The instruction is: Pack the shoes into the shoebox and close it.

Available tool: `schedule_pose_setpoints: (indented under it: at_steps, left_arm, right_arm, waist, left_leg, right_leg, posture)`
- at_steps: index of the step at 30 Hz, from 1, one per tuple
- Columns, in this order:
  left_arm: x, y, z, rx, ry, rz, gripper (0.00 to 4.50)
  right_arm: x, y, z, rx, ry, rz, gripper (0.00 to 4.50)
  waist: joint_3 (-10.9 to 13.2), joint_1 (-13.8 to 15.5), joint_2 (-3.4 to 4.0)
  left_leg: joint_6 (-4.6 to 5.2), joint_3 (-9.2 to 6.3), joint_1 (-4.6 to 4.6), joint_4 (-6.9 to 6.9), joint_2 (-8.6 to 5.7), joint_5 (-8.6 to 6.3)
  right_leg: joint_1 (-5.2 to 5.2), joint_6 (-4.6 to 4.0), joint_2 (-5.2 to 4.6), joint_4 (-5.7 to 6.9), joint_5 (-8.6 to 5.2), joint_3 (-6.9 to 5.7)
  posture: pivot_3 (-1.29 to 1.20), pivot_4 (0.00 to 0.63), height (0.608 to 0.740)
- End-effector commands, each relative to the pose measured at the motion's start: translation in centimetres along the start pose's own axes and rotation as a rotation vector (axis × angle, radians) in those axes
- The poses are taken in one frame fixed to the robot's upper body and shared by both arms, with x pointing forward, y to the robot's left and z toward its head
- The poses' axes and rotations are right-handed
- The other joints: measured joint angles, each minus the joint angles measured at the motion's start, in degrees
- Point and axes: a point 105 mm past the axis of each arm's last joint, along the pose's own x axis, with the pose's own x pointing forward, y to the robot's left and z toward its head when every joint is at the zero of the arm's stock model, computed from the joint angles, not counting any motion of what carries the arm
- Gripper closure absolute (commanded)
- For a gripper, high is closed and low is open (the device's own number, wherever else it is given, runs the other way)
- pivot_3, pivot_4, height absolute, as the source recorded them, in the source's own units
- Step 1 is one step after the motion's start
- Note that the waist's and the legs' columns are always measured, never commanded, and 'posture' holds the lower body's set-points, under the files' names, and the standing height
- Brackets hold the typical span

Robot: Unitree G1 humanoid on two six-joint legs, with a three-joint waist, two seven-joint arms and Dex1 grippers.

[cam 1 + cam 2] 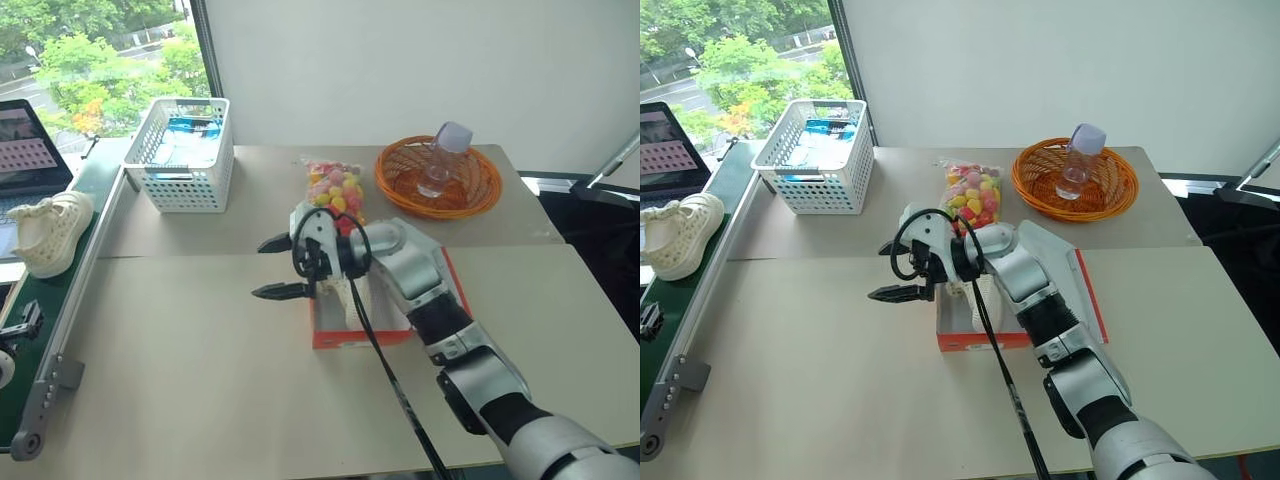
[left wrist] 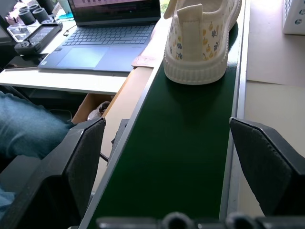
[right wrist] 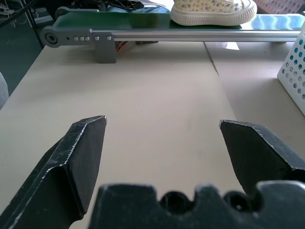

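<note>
Beige table (image 1: 200, 370) | shoe (image 1: 48, 232) on belt (image 2: 181, 143) at left | box (image 1: 345, 338) mid-table under right gripper (image 1: 283, 268), spread wide, empty | left gripper (image 2: 167, 157) gaping, empty, facing shoe | step: fetch shoe | next: reach, grip.

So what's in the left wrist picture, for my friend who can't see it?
A cream-white shoe with tiny flower prints stands on a dark green conveyor belt, heel toward the camera. The robot's left hand is wide open and empty, its two black fingers on either side of the belt. An open laptop sits on a desk beside the belt.
</note>
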Motion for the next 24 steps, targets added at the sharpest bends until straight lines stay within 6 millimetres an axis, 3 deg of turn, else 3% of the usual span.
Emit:
schedule_pose_setpoints:
  at_steps: [1,7,11,14,17,19,21,24]
  left_arm:
    - [0.2,0.8,1.5,0.007,-0.046,-0.014,0.07]
    - [0.9,0.6,1.0,-0.017,-0.018,-0.046,0.07]
    - [1.0,1.4,-1.3,-0.045,0.088,-0.012,0.07]
    - [0.8,0.7,-3.0,-0.109,0.173,-0.044,0.07]
    - [0.6,0.2,-3.7,-0.144,0.202,-0.058,0.83]
    - [0.7,-0.4,-3.5,-0.152,0.194,-0.078,1.39]
    - [0.8,-1.1,-2.5,-0.131,0.157,-0.103,1.61]
    - [1.0,-3.1,1.0,-0.077,0.020,-0.167,1.68]
  right_arm:
    - [-0.5,0.0,1.4,-0.036,-0.028,-0.005,0.00]
    - [-0.9,-0.1,2.6,-0.053,-0.044,-0.018,0.00]
    - [-1.0,-0.2,2.9,-0.071,-0.038,-0.029,0.00]
    - [-1.2,-0.4,3.2,-0.081,-0.036,-0.038,0.00]
    - [-1.2,-0.6,3.4,-0.087,-0.036,-0.045,0.00]
    - [-1.3,-0.8,3.4,-0.091,-0.034,-0.051,0.00]
    - [-1.3,-0.9,3.5,-0.092,-0.031,-0.055,0.00]
    - [-1.4,-0.9,3.6,-0.078,-0.039,-0.058,0.00]
  waist:
    - [-0.01,-0.04,-0.01]
    - [-0.01,-0.07,-0.01]
    - [-0.01,-0.23,-0.01]
    - [-0.01,-0.25,-0.02]
    - [0.00,0.09,0.03]
    - [-0.02,0.32,0.07]
    - [-0.03,0.47,0.10]
    - [-0.04,0.98,0.09]
  left_leg:
    - [0.00,0.00,0.00,0.00,0.02,0.00]
    - [-0.05,0.02,0.00,-0.02,0.02,-0.03]
    - [-0.04,0.05,0.00,-0.03,0.02,-0.02]
    - [-0.03,0.05,0.00,-0.03,0.02,-0.02]
    - [-0.04,0.06,0.02,-0.04,0.01,-0.02]
    - [-0.24,0.04,0.08,-0.06,0.01,-0.14]
    - [-0.46,0.05,0.18,-0.06,0.01,-0.26]
    - [-0.49,0.04,0.21,-0.06,0.01,-0.26]
  right_leg:
    - [-0.01,-0.01,0.01,0.01,0.00,-0.01]
    - [-0.03,-0.02,-0.01,0.02,0.00,0.00]
    - [-0.05,-0.03,-0.02,0.02,0.01,0.01]
    - [-0.06,-0.03,-0.02,0.03,0.01,0.01]
    - [-0.05,-0.03,-0.05,0.06,0.01,0.01]
    - [-0.02,-0.05,-0.05,0.08,0.00,-0.01]
    - [0.07,-0.05,-0.06,0.08,0.00,-0.02]
    - [0.12,-0.06,-0.08,0.07,0.00,-0.07]
  posture:
    - [0.00,0.150,0.740]
    - [0.00,0.150,0.740]
    - [0.00,0.150,0.740]
    - [0.00,0.150,0.740]
    - [0.00,0.150,0.740]
    - [0.00,0.150,0.740]
    - [0.00,0.150,0.740]
    - [0.00,0.150,0.740]
